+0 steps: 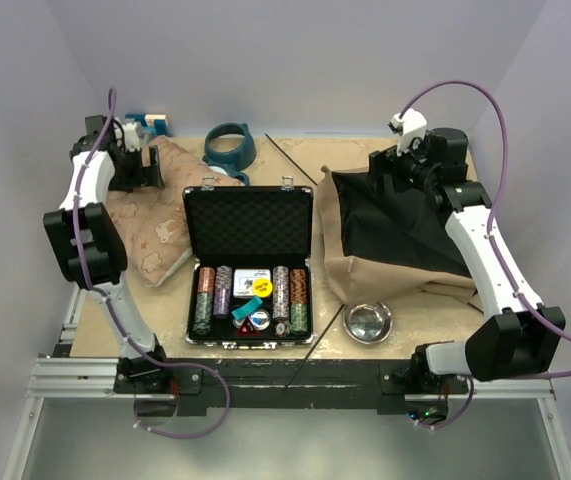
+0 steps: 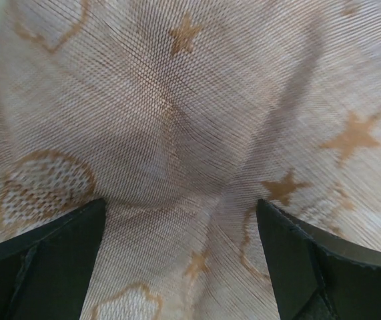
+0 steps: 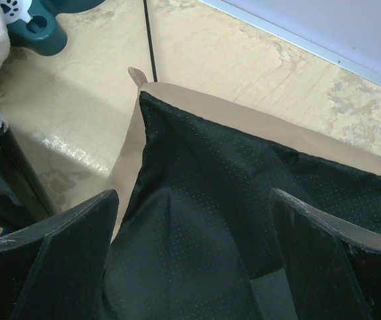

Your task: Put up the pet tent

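Observation:
The pet tent (image 1: 395, 240) lies collapsed flat on the right of the table, tan fabric underneath and black lining facing up. My right gripper (image 1: 393, 178) hovers over its far left corner, open. In the right wrist view the black lining (image 3: 210, 200) fills the space under the gripper (image 3: 193, 227), and both fingers (image 3: 50, 260) stand wide apart with nothing between them. A tan edge with a small tab (image 3: 137, 75) borders the lining. My left gripper (image 1: 137, 170) hangs open just above the star-patterned pillow (image 1: 155, 225), whose weave (image 2: 177, 120) fills the left wrist view between the gripper's (image 2: 180, 220) spread fingers.
An open black case (image 1: 248, 215) with poker chips sits mid-table between pillow and tent. A steel bowl (image 1: 367, 322) stands by the tent's near edge. A teal pet dish (image 1: 229, 147) is at the back. A thin dark line (image 3: 149, 33) runs across the table to the tent's corner.

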Motion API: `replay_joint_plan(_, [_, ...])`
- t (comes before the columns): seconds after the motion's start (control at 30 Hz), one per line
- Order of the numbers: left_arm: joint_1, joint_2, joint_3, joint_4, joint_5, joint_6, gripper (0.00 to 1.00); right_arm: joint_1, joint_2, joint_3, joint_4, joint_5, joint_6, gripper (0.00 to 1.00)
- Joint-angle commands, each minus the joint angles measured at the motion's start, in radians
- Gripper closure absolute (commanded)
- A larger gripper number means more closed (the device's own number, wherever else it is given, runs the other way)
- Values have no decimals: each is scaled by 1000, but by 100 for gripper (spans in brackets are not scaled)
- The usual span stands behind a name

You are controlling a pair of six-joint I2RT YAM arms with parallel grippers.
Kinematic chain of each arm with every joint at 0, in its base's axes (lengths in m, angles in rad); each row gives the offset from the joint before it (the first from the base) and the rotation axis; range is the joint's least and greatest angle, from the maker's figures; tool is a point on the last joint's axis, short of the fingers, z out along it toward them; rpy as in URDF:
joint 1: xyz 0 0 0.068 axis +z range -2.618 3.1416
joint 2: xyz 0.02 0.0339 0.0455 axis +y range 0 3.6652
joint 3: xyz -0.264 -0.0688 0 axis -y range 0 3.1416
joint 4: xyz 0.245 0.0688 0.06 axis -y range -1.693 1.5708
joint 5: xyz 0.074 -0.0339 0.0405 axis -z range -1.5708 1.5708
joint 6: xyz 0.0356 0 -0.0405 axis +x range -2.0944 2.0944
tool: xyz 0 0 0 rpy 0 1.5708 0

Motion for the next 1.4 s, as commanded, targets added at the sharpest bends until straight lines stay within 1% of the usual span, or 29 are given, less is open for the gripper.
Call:
replay_joint_plan(0.0, [0,83,-64,78,-26,27,0,-2,28,69,12,-25,-8,1])
replay_joint_plan(0.07, [-3,104,-119,124,-51,35,1,-2,40,78,12,-22,-10,1])
replay_joint_plan(0.1, [-2,115,-130,132,-57,45,6,-2,41,81,13,-20,-11,1])
replay_joint_plan(0.13, [0,129,-132,132,-58,56,16,-2,43,83,13,-19,-13,2])
replay_joint_plan(0.17, [0,133,-125,123,-57,62,37,-2,46,81,15,-16,-13,2])
replay_joint_plan(0.2, [0,136,-113,114,-55,65,52,-2,46,81,20,-15,-13,1])
replay_joint_plan(0.23, [0,132,-95,97,-54,71,85,-2,48,81,18,-14,-13,1])
replay_joint_plan(0.27, [-2,117,-77,80,-43,78,100,-2,49,80,20,-15,-13,1])
replay_joint_plan(0.37, [0,-3,-47,83,1,85,100,-2,51,81,23,-17,-10,1])
replay_joint_plan(0.47, [1,-170,-50,183,12,64,100,-2,48,78,27,-14,-7,2])
replay_joint_plan(0.53, [0,-254,-44,258,5,44,100,-2,48,75,29,-12,-4,2])
replay_joint_plan(0.57, [1,-268,-24,287,-1,33,100,-2,48,71,30,-12,-5,2])
replay_joint_plan(0.67, [1,-221,92,301,-3,7,100,-2,51,69,32,-12,-4,2])
replay_joint_plan(0.7, [1,-189,143,275,8,10,100,-2,52,71,29,-12,-4,2])
replay_joint_plan(0.73, [1,-139,208,208,18,37,100,-2,55,77,29,-12,-4,2])
replay_joint_plan(0.77, [1,-90,270,138,21,50,89,-2,57,81,26,-9,-5,1])
replay_joint_plan(0.8, [1,-36,336,78,35,64,48,-2,57,84,23,-6,-5,1])
replay_joint_plan(0.83, [1,7,371,24,40,70,3,-2,57,85,21,-5,-10,1])
replay_joint_plan(0.87, [1,44,396,-3,35,73,0,-2,57,85,21,-3,-10,1])
replay_joint_plan(0.9, [1,66,390,-15,52,85,0,-4,55,86,20,-3,-10,1])
replay_joint_plan(1.03, [1,90,264,75,89,117,0,-4,66,83,16,-12,-13,2])
replay_joint_plan(1.1, [1,142,264,80,81,143,0,-2,78,86,15,-17,-15,1])
replay_joint_plan(1.3, [3,363,272,63,15,258,0,-2,109,111,0,-6,-27,2])
replay_joint_plan(1.37, [3,406,272,60,18,277,0,-2,117,115,-2,-3,-31,2])
